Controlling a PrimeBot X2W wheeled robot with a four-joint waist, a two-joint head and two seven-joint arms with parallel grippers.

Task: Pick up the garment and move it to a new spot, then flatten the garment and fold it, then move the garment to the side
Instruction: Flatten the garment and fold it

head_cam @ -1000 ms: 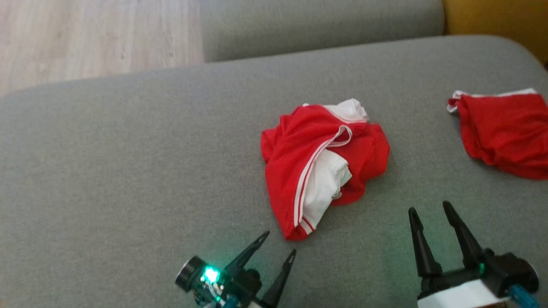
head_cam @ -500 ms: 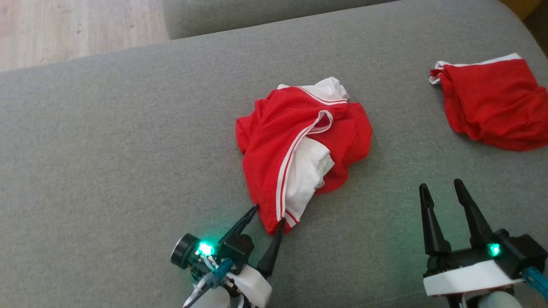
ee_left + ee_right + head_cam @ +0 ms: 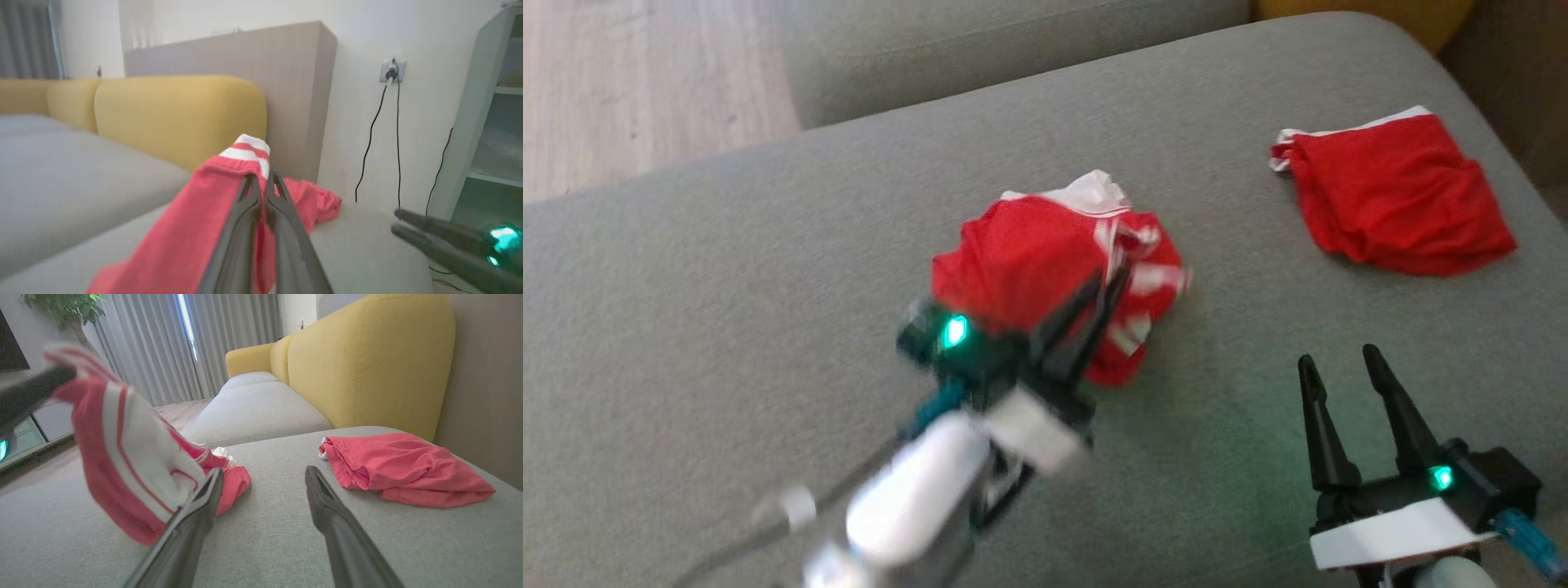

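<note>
Left wrist view: left gripper [image 3: 263,179] is pinched tight on the striped hem of the garment [image 3: 204,212]; the head view blurs this grip. Right wrist view: garment hangs from that pinch, low end touching the cushion [image 3: 286,539], mid-seat. Right gripper [image 3: 1339,355] gapes wide, holding nothing, apart from the garment on its left. Red cloth [image 3: 1396,204] lies near the cushion's right edge. Bare cushion spreads left, toward the floor [image 3: 629,82].
</note>
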